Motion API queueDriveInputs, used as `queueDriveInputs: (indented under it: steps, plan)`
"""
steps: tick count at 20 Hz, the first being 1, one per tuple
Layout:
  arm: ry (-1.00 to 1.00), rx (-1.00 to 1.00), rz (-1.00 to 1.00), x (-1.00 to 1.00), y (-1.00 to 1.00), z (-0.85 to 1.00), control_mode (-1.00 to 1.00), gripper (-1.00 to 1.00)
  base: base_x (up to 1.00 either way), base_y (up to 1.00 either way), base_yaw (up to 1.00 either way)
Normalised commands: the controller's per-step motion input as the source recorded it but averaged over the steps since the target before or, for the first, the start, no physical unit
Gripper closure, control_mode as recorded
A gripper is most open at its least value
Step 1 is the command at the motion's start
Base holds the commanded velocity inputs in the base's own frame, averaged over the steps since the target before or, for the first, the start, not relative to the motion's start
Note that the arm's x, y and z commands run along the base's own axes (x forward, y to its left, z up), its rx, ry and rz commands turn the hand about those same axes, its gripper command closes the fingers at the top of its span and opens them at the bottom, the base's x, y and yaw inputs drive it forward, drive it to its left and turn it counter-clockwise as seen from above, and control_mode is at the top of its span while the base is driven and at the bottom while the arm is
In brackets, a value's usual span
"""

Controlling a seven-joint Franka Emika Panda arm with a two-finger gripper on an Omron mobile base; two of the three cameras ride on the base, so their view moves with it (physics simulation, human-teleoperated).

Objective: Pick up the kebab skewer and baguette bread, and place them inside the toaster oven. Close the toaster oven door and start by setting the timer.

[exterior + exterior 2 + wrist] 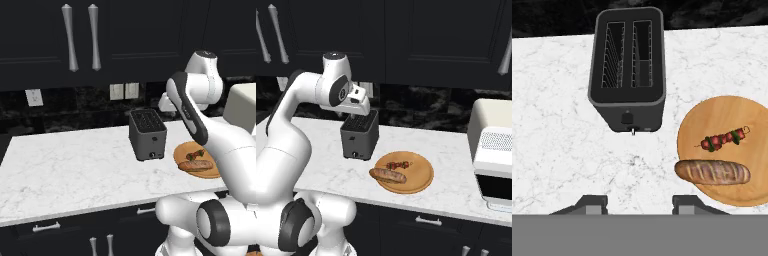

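Note:
The kebab skewer (pixel 724 138) (pixel 400 164) (pixel 196 154) lies on a round wooden board (pixel 722 115) (pixel 417 176), just behind the baguette bread (pixel 712 172) (pixel 387 174) (pixel 196 165), which rests along the board's near edge. My gripper (pixel 640 202) (pixel 364 109) hangs open and empty above the counter, in front of the dark slot toaster and to the left of the board. The cream toaster oven (pixel 493 145) (pixel 241 104) stands at the counter's right end. Its dark glass door (pixel 496 186) is cut off by the frame, so I cannot tell if it is open or closed.
A dark grey slot toaster (pixel 627 60) (pixel 359 135) (pixel 147 135) stands left of the board, beyond my hand. The white marble counter (pixel 65 165) stretches far to the left. Dark wall cabinets (pixel 80 35) hang above, and the counter's front edge runs close to the board.

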Motion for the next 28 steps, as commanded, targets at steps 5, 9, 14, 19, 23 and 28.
queueDriveInputs:
  steps: [5, 9, 14, 19, 23, 28]
  plan:
    - [0.0, 0.0, 0.0, 0.0, 0.0, 0.0, 1.0, -1.0, 0.0, 0.0, 0.0]
    - [0.0, 0.0, 0.0, 0.0, 0.0, 0.0, 1.0, -1.0, -0.05, -0.07, 0.0]
    - [0.0, 0.0, 0.0, 0.0, 0.0, 0.0, 1.0, -1.0, -0.39, -0.88, -0.05]
    - [0.0, 0.0, 0.0, 0.0, 0.0, 0.0, 1.0, -1.0, -0.03, -0.98, -0.08]
    - [0.0, 0.0, 0.0, 0.0, 0.0, 0.0, 1.0, -1.0, 0.18, -0.64, -0.01]
    - [0.0, 0.0, 0.0, 0.0, 0.0, 0.0, 1.0, -1.0, 0.42, -0.18, 0.03]
